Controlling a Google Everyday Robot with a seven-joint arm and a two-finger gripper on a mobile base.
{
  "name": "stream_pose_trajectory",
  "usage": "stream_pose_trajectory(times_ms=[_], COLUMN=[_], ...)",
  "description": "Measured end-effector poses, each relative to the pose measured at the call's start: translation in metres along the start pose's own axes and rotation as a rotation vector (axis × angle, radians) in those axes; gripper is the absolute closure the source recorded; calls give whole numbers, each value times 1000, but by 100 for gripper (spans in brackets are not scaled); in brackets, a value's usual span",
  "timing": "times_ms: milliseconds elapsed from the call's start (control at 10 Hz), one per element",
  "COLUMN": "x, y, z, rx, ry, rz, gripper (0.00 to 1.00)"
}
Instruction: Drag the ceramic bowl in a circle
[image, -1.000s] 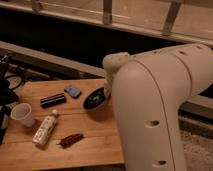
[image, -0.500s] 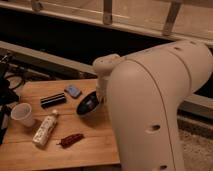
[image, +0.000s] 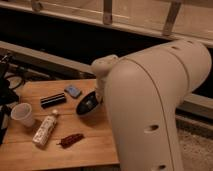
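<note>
The ceramic bowl (image: 87, 105), dark and glossy, hangs tilted above the middle of the wooden table (image: 95, 150), its rim raised on the right. My gripper (image: 99, 95) hangs from the white arm right at the bowl's right rim, holding it. The big white arm body hides most of the gripper and the table's right side.
A white plastic cup (image: 22, 114) lies at the left edge. A white bottle (image: 45, 129) and a red-brown packet (image: 71, 139) lie in front of the bowl to its left. A black bar (image: 52, 100) and a blue-grey block (image: 73, 90) lie behind.
The bowl and my gripper have moved left and a little toward the table's front, nearer the black bar. The other objects have not moved.
</note>
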Motion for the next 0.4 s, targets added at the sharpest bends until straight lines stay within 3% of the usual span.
stream_pose_trajectory(times_ms=[400], x=[3], y=[-2], z=[3], rx=[-6], ry=[-9], rz=[-4], gripper=[100])
